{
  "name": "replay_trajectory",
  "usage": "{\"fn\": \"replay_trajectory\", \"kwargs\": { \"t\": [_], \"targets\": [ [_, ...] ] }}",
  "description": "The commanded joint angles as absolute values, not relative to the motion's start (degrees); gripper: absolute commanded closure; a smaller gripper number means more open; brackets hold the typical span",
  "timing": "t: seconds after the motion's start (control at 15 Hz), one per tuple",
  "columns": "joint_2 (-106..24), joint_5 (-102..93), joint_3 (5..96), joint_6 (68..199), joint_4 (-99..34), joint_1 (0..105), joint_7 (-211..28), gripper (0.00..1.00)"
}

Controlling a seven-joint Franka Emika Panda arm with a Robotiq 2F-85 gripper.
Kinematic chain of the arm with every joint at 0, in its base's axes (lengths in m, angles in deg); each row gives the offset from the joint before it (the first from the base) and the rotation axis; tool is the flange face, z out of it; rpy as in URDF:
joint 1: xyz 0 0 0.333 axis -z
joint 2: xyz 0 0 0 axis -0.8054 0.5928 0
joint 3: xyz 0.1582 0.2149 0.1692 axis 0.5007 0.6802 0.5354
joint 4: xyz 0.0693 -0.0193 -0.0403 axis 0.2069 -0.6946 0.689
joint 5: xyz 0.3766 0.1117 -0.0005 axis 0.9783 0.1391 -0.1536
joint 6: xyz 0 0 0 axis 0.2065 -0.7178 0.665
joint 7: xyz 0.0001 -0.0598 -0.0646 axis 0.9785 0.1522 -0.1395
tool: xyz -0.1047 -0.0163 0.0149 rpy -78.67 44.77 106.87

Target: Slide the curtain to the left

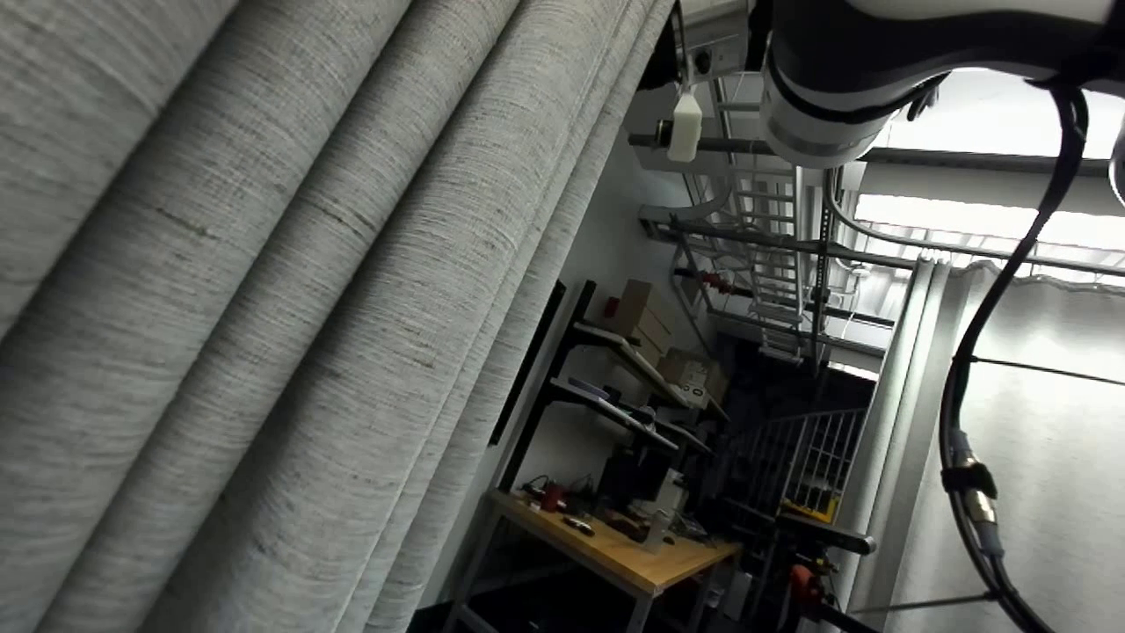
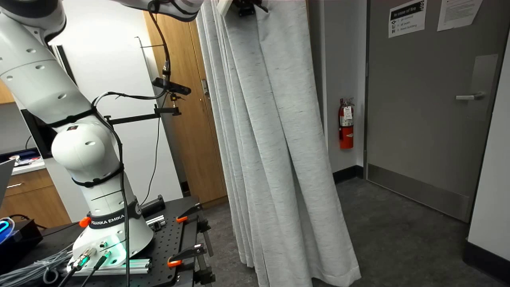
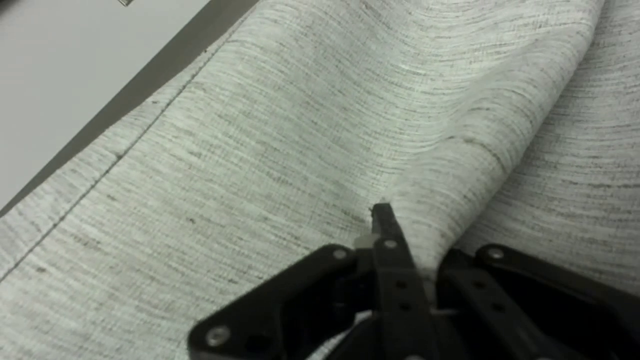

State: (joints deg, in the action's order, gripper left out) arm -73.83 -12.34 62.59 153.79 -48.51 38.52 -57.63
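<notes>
The curtain is a large light grey woven drape with deep folds. It hangs at the left in an exterior view [image 1: 369,264] and in the middle in an exterior view [image 2: 275,139]. It also fills most of the wrist view [image 3: 275,140]. My gripper [image 3: 417,240] is shut on a pinched fold of the curtain. One finger shows in front of the fabric, and the other fingertip is hidden by the fold. In an exterior view the gripper [image 2: 253,7] is at the top edge, against the upper part of the curtain, partly cut off.
A wooden cabinet [image 2: 187,119] stands behind the curtain. A fire extinguisher [image 2: 346,124] and a grey door [image 2: 422,107] are to its right. The robot's base table [image 2: 175,223] has clamps on its edge. A desk [image 1: 615,545] and another curtain [image 1: 1019,422] are farther off.
</notes>
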Motion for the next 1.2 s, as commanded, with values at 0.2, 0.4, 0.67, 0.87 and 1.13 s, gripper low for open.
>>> {"fn": "replay_trajectory", "kwargs": {
  "t": [0.2,0.4,0.67,0.87,1.13],
  "targets": [
    [-73.7,-13.2,62.7,153.7,-48.4,39.4,-58.2,0.98],
    [-73.7,-13.2,62.8,153.7,-48.4,39.4,-58.2,0.98],
    [-73.7,-13.2,62.8,153.7,-48.4,39.4,-58.2,0.98],
    [-73.7,-13.2,62.8,153.7,-48.4,39.4,-58.2,0.98],
    [-74.1,-13.3,62.1,155.6,-48.6,39.1,-56.3,1.00]
  ]
}}
